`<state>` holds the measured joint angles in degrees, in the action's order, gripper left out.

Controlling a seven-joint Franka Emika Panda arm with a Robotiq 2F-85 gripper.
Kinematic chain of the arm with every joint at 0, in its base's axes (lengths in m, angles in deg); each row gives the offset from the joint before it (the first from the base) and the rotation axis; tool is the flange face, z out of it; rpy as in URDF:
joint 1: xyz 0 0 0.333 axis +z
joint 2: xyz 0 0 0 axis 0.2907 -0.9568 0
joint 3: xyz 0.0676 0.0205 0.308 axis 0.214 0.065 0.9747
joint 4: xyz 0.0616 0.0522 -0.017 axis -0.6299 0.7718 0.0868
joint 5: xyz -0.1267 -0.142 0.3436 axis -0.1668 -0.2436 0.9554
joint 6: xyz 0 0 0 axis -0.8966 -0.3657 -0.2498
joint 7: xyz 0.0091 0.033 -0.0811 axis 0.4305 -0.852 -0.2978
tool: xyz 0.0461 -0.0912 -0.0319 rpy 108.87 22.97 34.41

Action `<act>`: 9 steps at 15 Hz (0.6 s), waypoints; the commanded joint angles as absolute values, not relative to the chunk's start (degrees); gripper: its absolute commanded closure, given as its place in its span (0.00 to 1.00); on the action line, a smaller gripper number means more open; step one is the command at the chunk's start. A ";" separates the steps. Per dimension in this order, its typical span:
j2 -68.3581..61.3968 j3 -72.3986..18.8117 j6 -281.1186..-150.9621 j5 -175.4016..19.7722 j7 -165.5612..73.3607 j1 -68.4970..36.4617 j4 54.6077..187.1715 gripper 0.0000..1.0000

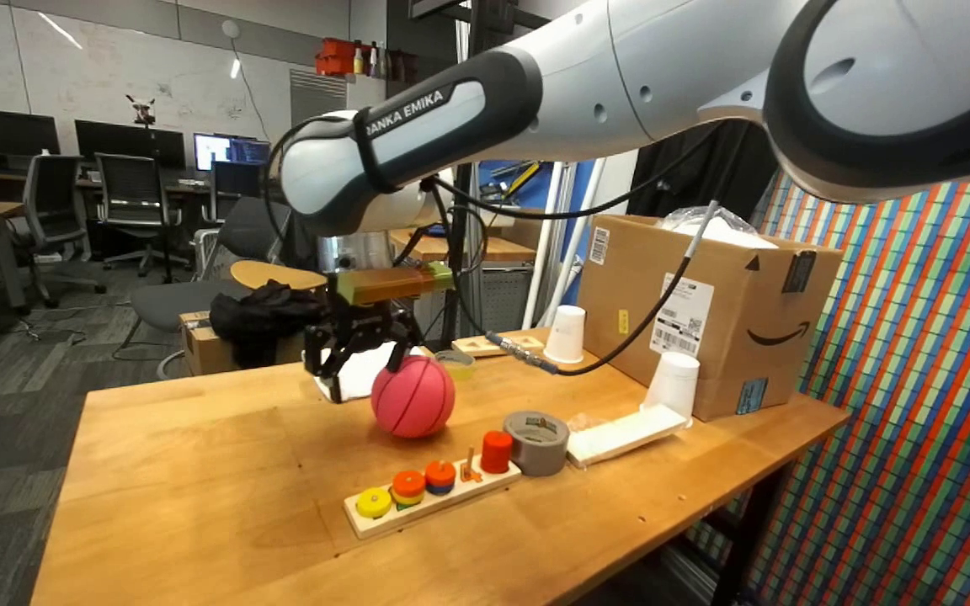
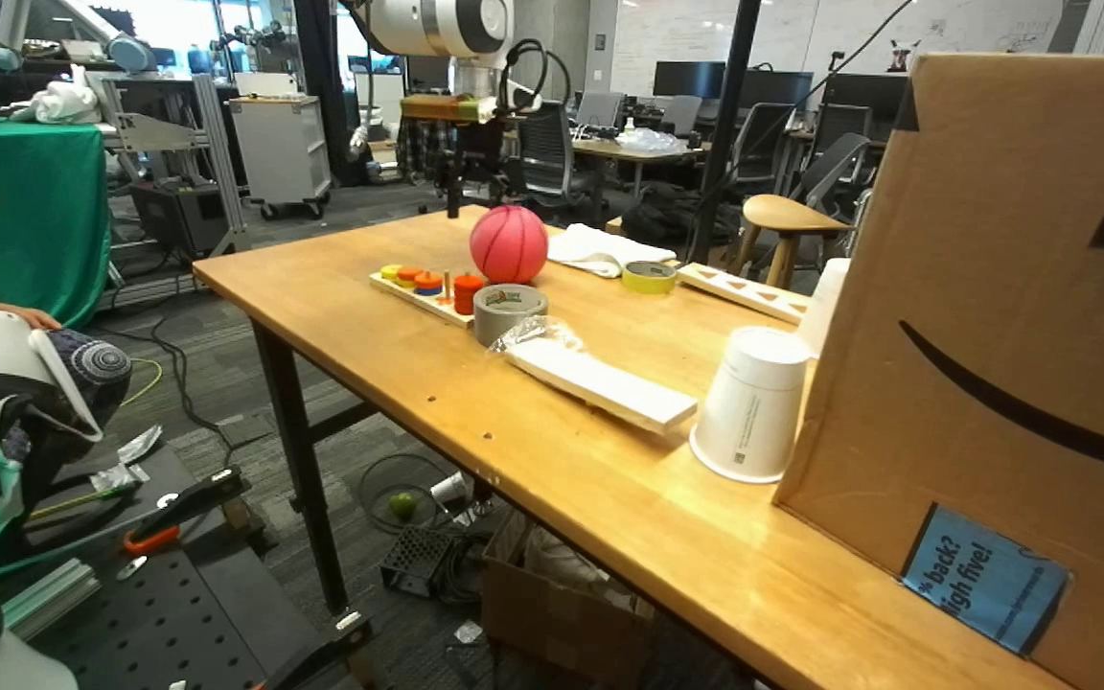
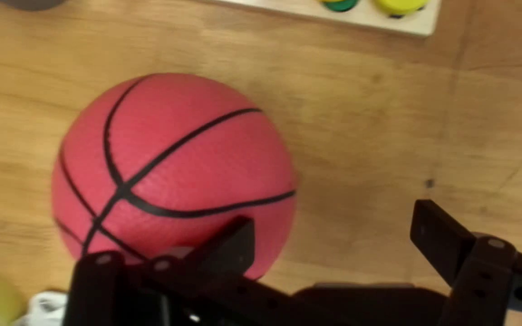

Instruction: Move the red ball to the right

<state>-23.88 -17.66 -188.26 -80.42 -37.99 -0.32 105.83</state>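
At left in the wrist view, the red ball point(image 3: 175, 149) rests on the table point(image 3: 365, 136), round, no long axis to match; next, one finger point(image 3: 239, 244) overlaps its edge, contact unclear; rightward the claw point(image 3: 333, 222) gapes wide, holding nothing; a grasp likely needs it shifted ballward first

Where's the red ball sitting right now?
In an exterior view, the red ball is left of centre on the wooden table, just behind the stacking toy, with the open end effector at its upper left.
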 commanded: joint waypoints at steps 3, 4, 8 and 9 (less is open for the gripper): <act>-13.55 -25.97 -191.11 -89.25 -34.36 -5.01 114.16 0.00; -11.01 -27.07 -192.15 -91.05 -33.55 -5.85 116.36 0.00; 0.75 -27.18 -195.87 -95.79 -35.81 -8.44 127.05 0.00; 3.52 -26.21 -197.04 -96.25 -35.99 -8.46 129.68 0.00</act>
<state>-7.32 -27.85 -192.93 -93.76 -36.08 -8.67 118.53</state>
